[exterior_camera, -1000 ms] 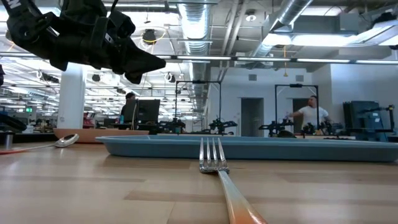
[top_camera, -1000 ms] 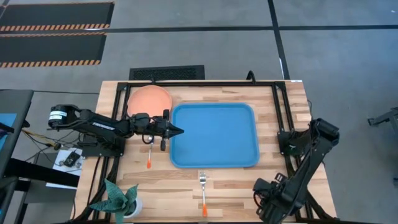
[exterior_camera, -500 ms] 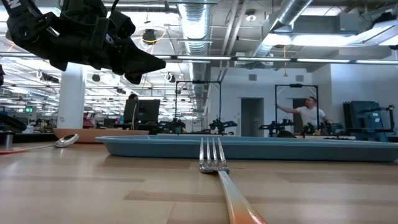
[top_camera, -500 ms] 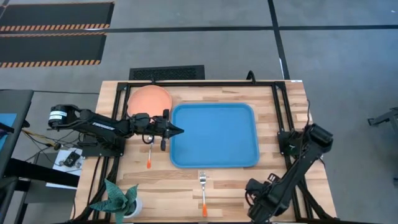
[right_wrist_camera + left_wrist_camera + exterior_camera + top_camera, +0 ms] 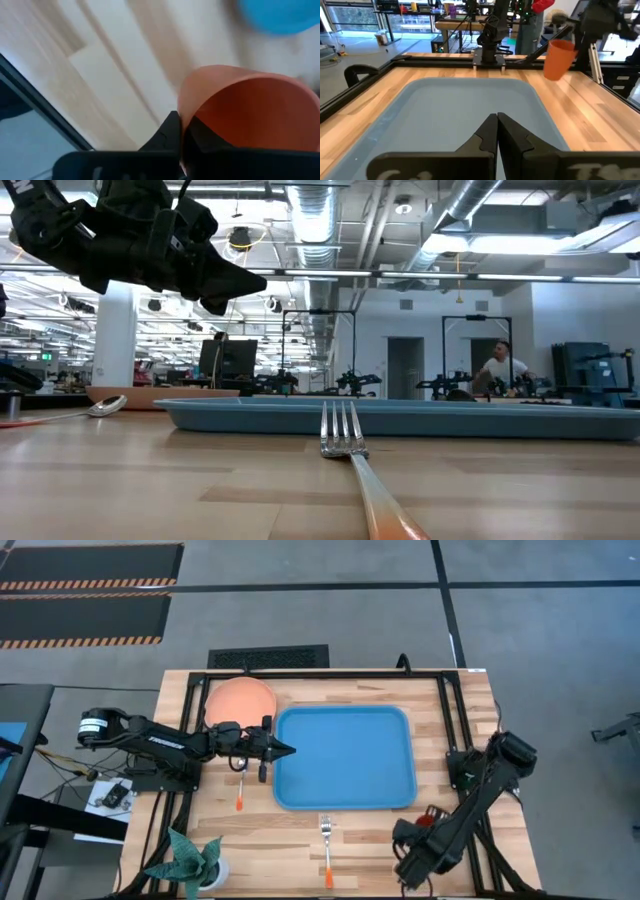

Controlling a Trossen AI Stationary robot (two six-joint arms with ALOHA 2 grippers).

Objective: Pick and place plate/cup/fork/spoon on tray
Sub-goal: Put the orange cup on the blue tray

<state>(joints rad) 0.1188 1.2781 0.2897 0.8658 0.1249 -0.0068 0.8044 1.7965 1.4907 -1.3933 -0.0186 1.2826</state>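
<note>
The blue tray (image 5: 345,758) lies mid-table. The salmon plate (image 5: 240,700) rests flat on the table at the far left. Left of the tray lies the spoon (image 5: 241,795), its bowl under my left arm. The fork (image 5: 326,845) lies near the front edge, tines toward the tray. My left gripper (image 5: 283,750) hovers shut above the tray's left rim, holding nothing. Right of the fork, my right gripper (image 5: 422,827) is shut on the orange cup (image 5: 429,816), which the left wrist view shows as well, cup (image 5: 559,59). My right gripper holds the cup by its rim (image 5: 184,111). One finger (image 5: 171,131) is outside the wall and the other (image 5: 196,136) inside the hollow. The cup sits tilted in the hold. Whether its base is clear of the table, I cannot tell.
A potted plant (image 5: 195,862) stands at the near left corner. Black frame rails (image 5: 445,710) run along the table's far, left and right sides. Bare wood lies between the tray's near rim and the front edge.
My right arm has swung its lower end toward the table's left, closer to the fork. The cup's orange now shows beside its gripper, where earlier the arm covered it.
</note>
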